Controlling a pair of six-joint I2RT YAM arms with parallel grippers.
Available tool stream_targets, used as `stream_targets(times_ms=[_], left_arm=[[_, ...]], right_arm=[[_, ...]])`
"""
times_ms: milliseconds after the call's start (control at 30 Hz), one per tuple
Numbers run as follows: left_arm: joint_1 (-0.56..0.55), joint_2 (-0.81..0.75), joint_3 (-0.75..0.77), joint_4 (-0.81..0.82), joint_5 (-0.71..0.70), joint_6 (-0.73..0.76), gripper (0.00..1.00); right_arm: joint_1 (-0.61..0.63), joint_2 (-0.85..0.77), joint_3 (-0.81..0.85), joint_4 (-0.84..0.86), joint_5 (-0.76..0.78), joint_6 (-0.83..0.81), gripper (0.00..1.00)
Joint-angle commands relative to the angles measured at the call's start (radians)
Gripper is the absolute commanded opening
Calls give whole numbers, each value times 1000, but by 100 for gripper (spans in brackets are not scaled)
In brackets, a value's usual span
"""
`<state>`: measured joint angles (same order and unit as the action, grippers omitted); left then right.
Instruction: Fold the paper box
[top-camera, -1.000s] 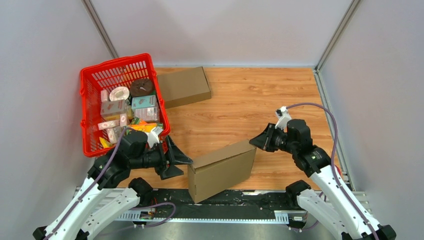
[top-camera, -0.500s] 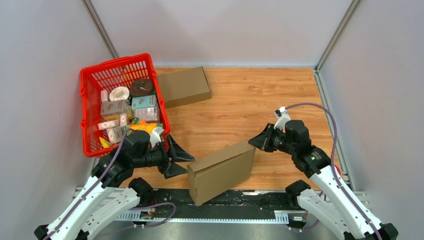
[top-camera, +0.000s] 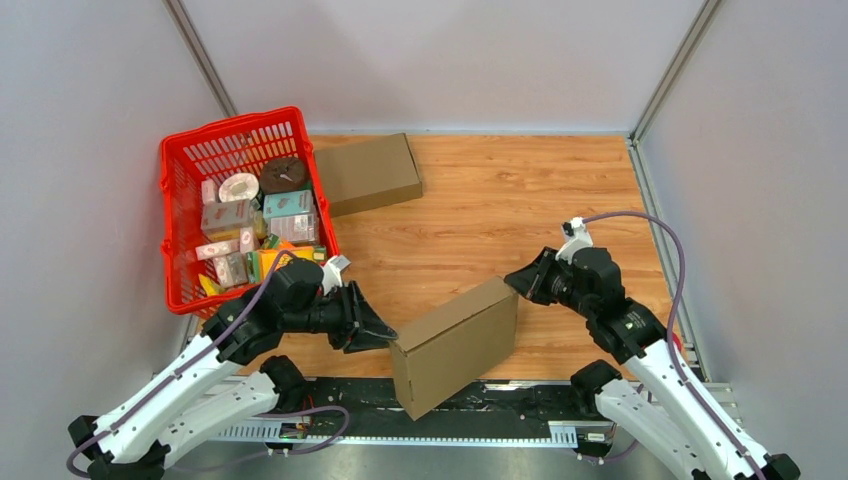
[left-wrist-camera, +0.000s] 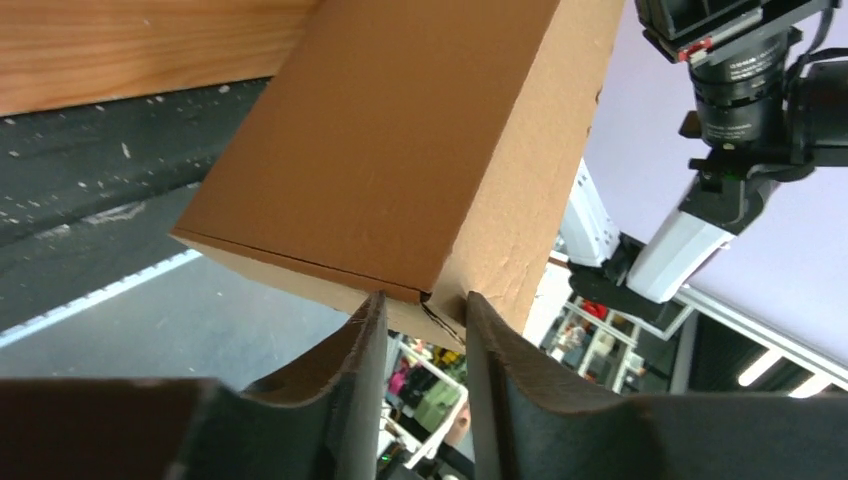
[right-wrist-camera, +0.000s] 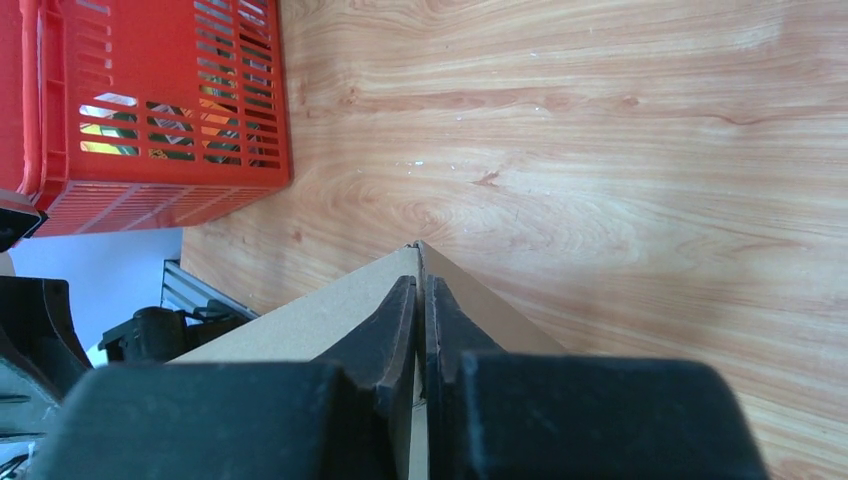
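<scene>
Cardboard paper box (top-camera: 455, 345) at six o'clock, braced for folding: right hand (top-camera: 520, 283) pinches it, half-open left hand (top-camera: 385, 333) should clamp next.

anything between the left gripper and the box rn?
Nothing visible. The left gripper, jaws open, straddles one corner of the cardboard box. The right gripper pinches the box's opposite end.

Right of red plastic basket (top-camera: 235, 140), bare wooden tabletop (top-camera: 480, 230) runs between flat brown cardboard carton (top-camera: 368, 173) and upright brown paper box (top-camera: 455, 345).
</scene>
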<state>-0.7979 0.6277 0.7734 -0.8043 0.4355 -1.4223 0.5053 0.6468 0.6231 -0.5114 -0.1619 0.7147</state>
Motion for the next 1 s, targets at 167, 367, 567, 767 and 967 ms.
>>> stream_targets(times_ms=[167,367,567,767,967], left_arm=[[0,161,58,86,-208,362,16],[2,162,63,103,-409,555,3],[55,289,223,117,-383,725,15],[62,414,381,76,-131,1015,43],[58,513,405,95,-40,1092,43]], right_arm=[[32,-25,-63,-108,-1,29,8],[32,-102,-120,-99,50,26,8],[32,-92,-114,-32,117,40,11],[32,8,-86,19,101,15,11],[30,114,-48,-18,223,-7,20]])
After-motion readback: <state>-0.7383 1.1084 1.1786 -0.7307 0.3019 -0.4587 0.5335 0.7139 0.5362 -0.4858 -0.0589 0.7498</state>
